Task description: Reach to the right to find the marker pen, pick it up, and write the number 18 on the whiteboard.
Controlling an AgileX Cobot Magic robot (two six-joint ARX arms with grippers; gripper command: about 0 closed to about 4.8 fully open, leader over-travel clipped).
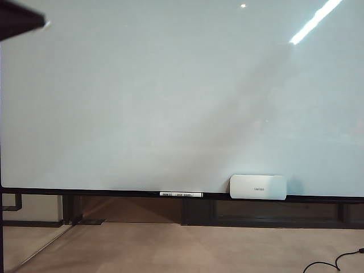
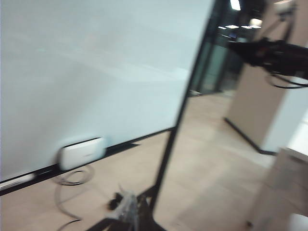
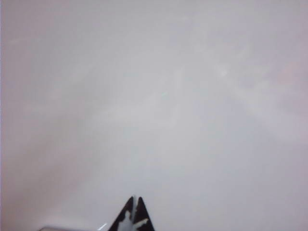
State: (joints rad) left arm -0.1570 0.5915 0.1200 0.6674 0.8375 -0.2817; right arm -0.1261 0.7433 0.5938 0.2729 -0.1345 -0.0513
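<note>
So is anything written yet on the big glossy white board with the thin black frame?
No, in the exterior view the glossy white board is blank, with only light glare showing and no strokes of the number 18.

whiteboard [image 1: 170, 96]: glossy, smooth white face, mirroring ceiling lights at 1 o'clock
frame [image 1: 85, 192]: thin, black, matt
eraser [image 1: 257, 187]: smooth white plastic, faint sheen
marker pen [image 1: 181, 194]: white printed barrel, looks plastic
floor [image 1: 187, 250]: beige, smooth, matt
right gripper [image 3: 133, 215]: black closed fingertips, glossy glints
</note>
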